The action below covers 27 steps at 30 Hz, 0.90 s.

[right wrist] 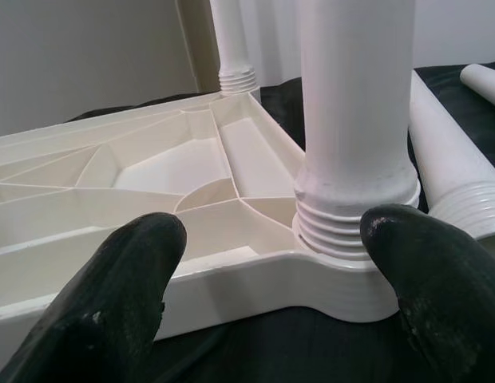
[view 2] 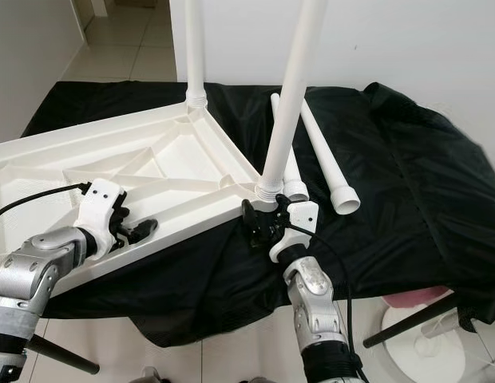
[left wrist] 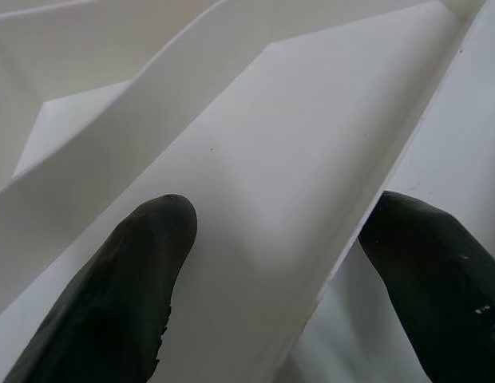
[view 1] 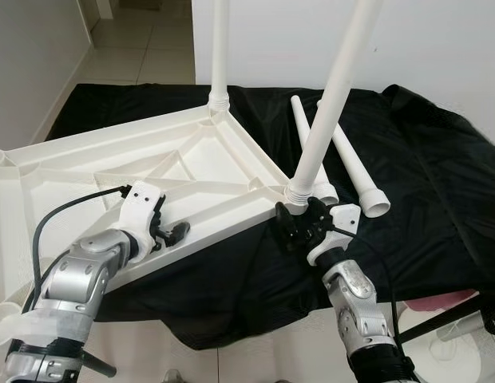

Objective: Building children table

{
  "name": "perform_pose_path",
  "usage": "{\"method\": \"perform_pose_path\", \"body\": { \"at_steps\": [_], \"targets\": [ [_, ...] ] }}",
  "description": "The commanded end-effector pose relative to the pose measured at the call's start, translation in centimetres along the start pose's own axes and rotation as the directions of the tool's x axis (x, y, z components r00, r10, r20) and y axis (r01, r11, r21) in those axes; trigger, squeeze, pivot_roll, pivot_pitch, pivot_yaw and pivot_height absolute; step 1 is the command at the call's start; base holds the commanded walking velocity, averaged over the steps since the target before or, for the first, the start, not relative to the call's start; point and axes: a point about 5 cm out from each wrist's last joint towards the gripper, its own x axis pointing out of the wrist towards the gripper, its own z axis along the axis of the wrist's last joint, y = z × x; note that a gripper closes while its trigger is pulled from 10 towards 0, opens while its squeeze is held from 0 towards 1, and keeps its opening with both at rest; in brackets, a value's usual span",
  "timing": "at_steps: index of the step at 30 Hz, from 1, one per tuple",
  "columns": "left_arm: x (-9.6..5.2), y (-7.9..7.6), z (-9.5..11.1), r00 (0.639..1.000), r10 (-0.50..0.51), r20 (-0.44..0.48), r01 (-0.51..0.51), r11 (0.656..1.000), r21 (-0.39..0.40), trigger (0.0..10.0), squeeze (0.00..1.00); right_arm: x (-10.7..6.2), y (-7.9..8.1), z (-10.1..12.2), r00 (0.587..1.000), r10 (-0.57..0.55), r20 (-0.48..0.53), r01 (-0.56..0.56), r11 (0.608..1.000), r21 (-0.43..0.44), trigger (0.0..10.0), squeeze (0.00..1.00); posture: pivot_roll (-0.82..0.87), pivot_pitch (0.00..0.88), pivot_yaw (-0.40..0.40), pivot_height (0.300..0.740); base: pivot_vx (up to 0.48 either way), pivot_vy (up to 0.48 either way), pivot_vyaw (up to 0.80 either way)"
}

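A white plastic table top point(view 1: 80, 163) lies upside down on a black cloth. Two white legs stand screwed into it: one at the far corner point(view 1: 219, 48), one at the near right corner point(view 1: 331, 96). Two loose legs point(view 1: 355, 167) lie on the cloth to the right. My left gripper point(view 1: 172, 233) is open at the near rim of the table top, and its fingers point(left wrist: 128, 287) straddle a rib inside the rim. My right gripper point(view 1: 299, 227) is open just in front of the near right corner, its fingertips point(right wrist: 128, 279) either side of that leg's threaded base point(right wrist: 355, 215).
The black cloth point(view 1: 439, 183) covers a low surface against a white wall. Tiled floor lies in front and to the left. A white round object with something pink point(view 1: 451, 315) and a black stand leg point(view 1: 439, 319) sit at the lower right.
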Motion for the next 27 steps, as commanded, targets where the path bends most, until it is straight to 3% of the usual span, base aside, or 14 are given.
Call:
{"method": "perform_pose_path", "body": {
  "at_steps": [1, 2, 3, 4, 7, 10, 16, 20, 22, 23, 24, 25, 27],
  "targets": [
    [0.3, 0.4, -0.6, 0.997, 0.069, -0.044, -0.069, 0.998, -0.003, 10.0, 0.00, -0.3, -0.1, -0.5, 1.000, -0.008, -0.021, 0.008, 1.000, -0.001, 10.0, 0.00, 0.02, 0.040, -0.050, 0.740, 0.000, 0.000, 0.00],
    [0.3, 0.4, -0.6, 0.997, 0.069, -0.044, -0.069, 0.998, -0.003, 10.0, 0.00, -0.3, -0.1, -0.5, 1.000, -0.008, -0.021, 0.008, 1.000, -0.001, 10.0, 0.00, 0.02, 0.040, -0.050, 0.740, 0.000, 0.000, 0.00],
    [0.4, 0.5, -0.4, 0.996, 0.074, -0.043, -0.074, 0.997, 0.004, 7.0, 0.00, -0.3, -0.1, -0.5, 1.000, -0.010, -0.022, 0.010, 1.000, -0.002, 10.0, 0.00, 0.02, 0.039, -0.048, 0.740, 0.000, 0.000, 0.00],
    [0.4, 0.6, -0.3, 0.996, 0.078, -0.042, -0.078, 0.997, 0.020, 4.7, 0.00, -0.3, -0.1, -0.5, 1.000, -0.012, -0.021, 0.012, 1.000, -0.003, 10.0, 0.00, 0.02, 0.040, -0.046, 0.740, 0.000, 0.000, 0.00],
    [0.5, 0.7, -0.2, 0.996, 0.081, -0.041, -0.080, 0.996, 0.032, 4.7, 0.00, -0.3, -0.1, -0.5, 1.000, -0.014, -0.021, 0.014, 1.000, -0.004, 10.0, 0.00, 0.02, 0.040, -0.046, 0.740, 0.000, 0.000, 0.00],
    [0.6, 0.6, -0.2, 0.996, 0.075, -0.046, -0.073, 0.996, 0.045, 3.5, 0.00, -0.3, -0.1, -0.5, 1.000, -0.017, -0.022, 0.017, 1.000, -0.004, 10.0, 0.00, 0.02, 0.041, -0.045, 0.740, 0.000, 0.000, 0.00],
    [0.6, 0.7, 0.0, 0.996, 0.078, -0.045, -0.076, 0.996, 0.050, 3.8, 0.00, -0.3, 0.0, -0.5, 1.000, -0.018, -0.022, 0.018, 1.000, -0.003, 10.0, 0.00, 0.02, 0.043, -0.045, 0.740, 0.000, 0.000, 0.00],
    [0.5, 0.6, 0.1, 0.996, 0.082, -0.038, -0.080, 0.995, 0.054, 3.3, 0.00, -0.2, 0.0, -0.6, 1.000, -0.018, -0.024, 0.018, 1.000, -0.001, 10.0, 0.00, 0.02, 0.044, -0.045, 0.740, 0.000, 0.000, 0.00],
    [0.5, 0.6, 0.1, 0.996, 0.082, -0.036, -0.080, 0.995, 0.055, 3.3, 0.00, -0.2, 0.0, -0.6, 1.000, -0.018, -0.023, 0.018, 1.000, 0.000, 10.0, 0.00, 0.02, 0.044, -0.045, 0.740, 0.000, 0.000, 0.00],
    [0.6, 0.5, 0.3, 0.997, 0.079, -0.026, -0.077, 0.995, 0.063, 4.0, 0.00, -0.2, 0.0, -0.6, 1.000, -0.019, -0.023, 0.019, 1.000, 0.000, 10.0, 0.00, 0.02, 0.044, -0.044, 0.740, 0.000, 0.000, 0.00],
    [0.7, 0.2, 0.6, 0.998, 0.068, -0.006, -0.067, 0.995, 0.075, 9.5, 0.00, -0.2, 0.1, -0.6, 1.000, -0.019, -0.023, 0.019, 1.000, 0.000, 10.0, 0.00, 0.02, 0.044, -0.045, 0.740, 0.000, 0.000, 0.00],
    [0.8, -0.2, 0.9, 0.999, 0.051, 0.012, -0.052, 0.995, 0.086, 10.0, 0.00, -0.1, 0.1, -0.6, 1.000, -0.019, -0.023, 0.019, 1.000, 0.001, 10.0, 0.00, 0.03, 0.043, -0.045, 0.740, 0.000, 0.000, 0.00],
    [0.9, -0.6, 1.2, 0.999, 0.032, 0.030, -0.035, 0.995, 0.093, 10.0, 0.00, -0.1, 0.1, -0.6, 1.000, -0.019, -0.023, 0.019, 1.000, 0.001, 10.0, 0.00, 0.03, 0.043, -0.045, 0.740, 0.000, 0.000, 0.00]
  ]
}}
